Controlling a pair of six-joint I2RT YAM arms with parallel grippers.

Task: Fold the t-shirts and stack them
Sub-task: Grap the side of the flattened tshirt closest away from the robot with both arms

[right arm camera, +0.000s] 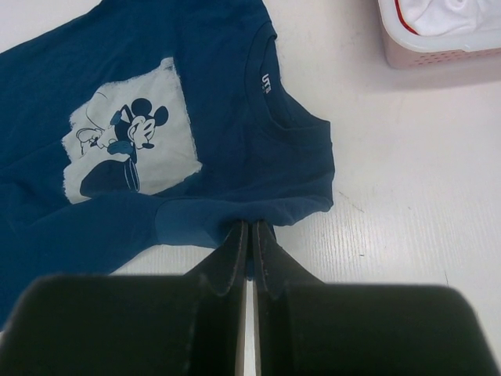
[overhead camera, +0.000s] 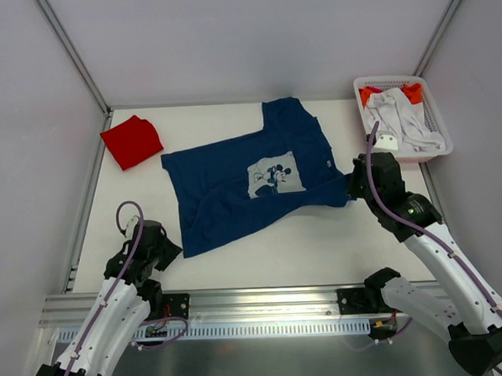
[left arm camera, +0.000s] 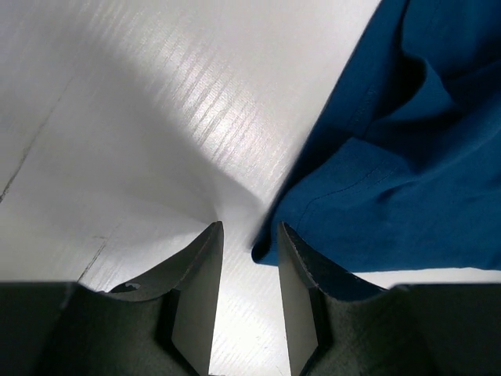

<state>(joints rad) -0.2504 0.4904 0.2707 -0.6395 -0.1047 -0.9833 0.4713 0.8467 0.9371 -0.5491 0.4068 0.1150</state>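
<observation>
The navy t-shirt lies spread print-up on the table, the folded red t-shirt well apart at the far left; the right gripper has its 2 fingers pinched tight on the navy shirt's sleeve fold; the left gripper, part open, holds nothing beside the hem corner.

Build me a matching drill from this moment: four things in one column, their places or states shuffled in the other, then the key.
Column one
1. red t-shirt
2. basket
3. left gripper
4. right gripper

Column two
A. shut on the edge of the navy t-shirt
B. at the far right corner of the table, white cloth inside
C. open, holding nothing, beside a corner of blue cloth
D. folded, at the far left of the table

Pairs: 1-D, 2-B, 3-C, 4-A
</observation>
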